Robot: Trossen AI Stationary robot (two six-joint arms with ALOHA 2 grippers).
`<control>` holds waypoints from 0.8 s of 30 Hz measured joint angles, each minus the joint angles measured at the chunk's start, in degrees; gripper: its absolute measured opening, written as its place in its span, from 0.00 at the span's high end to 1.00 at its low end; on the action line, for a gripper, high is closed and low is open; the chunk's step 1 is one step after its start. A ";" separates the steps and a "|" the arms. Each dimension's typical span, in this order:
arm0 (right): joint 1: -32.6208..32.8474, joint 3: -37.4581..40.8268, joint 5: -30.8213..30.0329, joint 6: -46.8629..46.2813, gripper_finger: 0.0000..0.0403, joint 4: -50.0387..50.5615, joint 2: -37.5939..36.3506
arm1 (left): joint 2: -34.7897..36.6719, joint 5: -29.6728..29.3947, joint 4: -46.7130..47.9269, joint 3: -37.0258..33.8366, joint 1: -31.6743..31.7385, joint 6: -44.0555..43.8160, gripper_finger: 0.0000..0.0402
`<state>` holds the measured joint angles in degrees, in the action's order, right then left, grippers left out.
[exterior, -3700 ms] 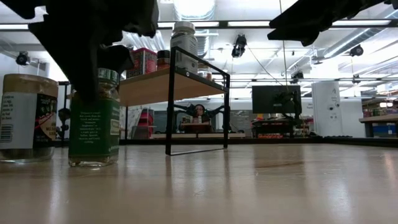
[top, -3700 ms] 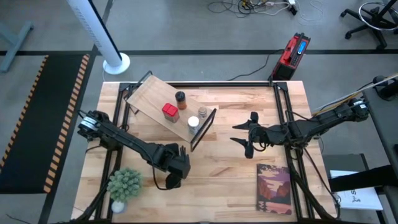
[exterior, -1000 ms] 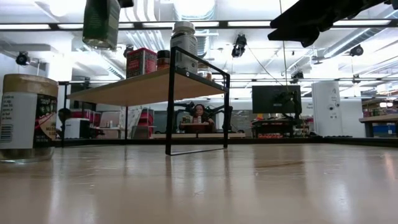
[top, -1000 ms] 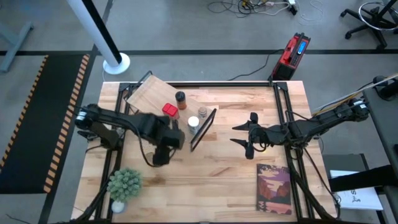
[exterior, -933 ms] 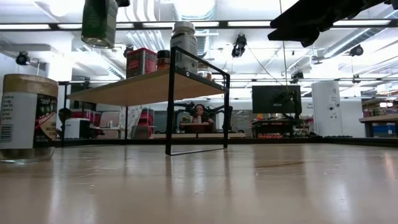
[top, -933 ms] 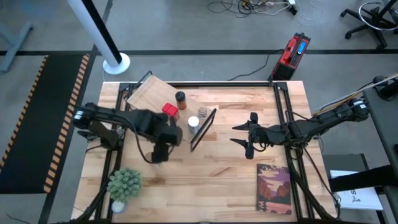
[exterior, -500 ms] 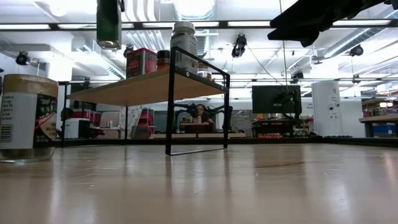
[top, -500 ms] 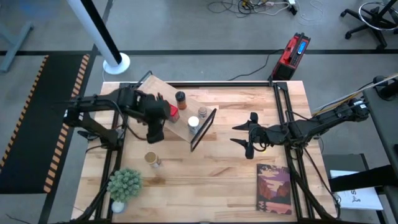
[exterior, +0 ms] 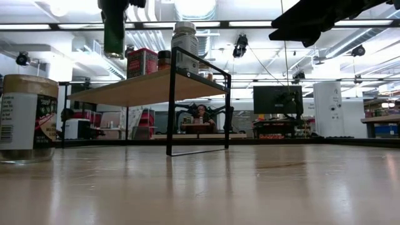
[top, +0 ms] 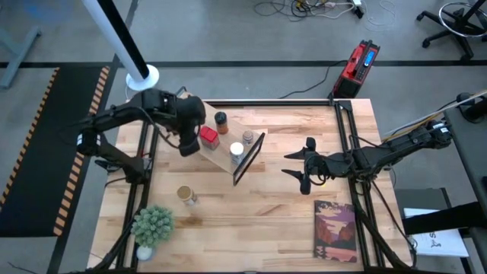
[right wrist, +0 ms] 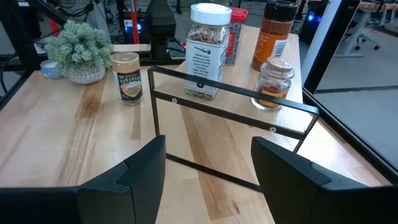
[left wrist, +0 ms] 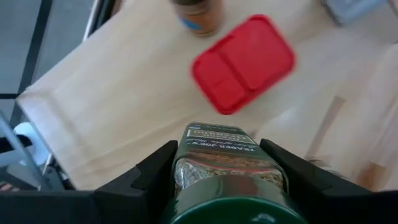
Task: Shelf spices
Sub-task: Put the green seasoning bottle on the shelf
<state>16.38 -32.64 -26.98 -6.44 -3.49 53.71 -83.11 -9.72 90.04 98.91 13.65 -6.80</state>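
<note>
The left claw (left wrist: 227, 186) grips the green jar (left wrist: 227, 171) between half-closed fingers, hanging over the shelf (top: 186, 118) with the red tin (left wrist: 244, 62) just ahead of it. This looks like the placing step — next comes lowering onto bare plank beside the tin. The right claw (top: 304, 169) waits part-open, empty — far off.

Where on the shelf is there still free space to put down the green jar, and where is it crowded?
The shelf is bare on its end away from the black frame, beside the red tin, below the left pincer holding the green-lidded jar. The frame end is crowded: white-lidded jar, silvery-topped jar, dark-lidded jar.
</note>
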 joint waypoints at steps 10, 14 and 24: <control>0.00 0.00 0.00 0.01 0.47 0.02 0.00 | -1.94 -0.28 -0.02 0.00 8.68 5.86 0.53; 0.00 0.00 0.00 0.03 0.47 0.04 0.00 | -3.12 -0.39 -0.09 0.03 11.55 7.59 0.53; 0.00 0.15 0.02 0.03 0.47 0.22 0.00 | -4.22 -1.75 -6.36 0.07 19.46 12.81 0.53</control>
<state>16.38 -32.49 -26.96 -6.42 -3.27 53.71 -87.33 -11.46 83.68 98.98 33.11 6.01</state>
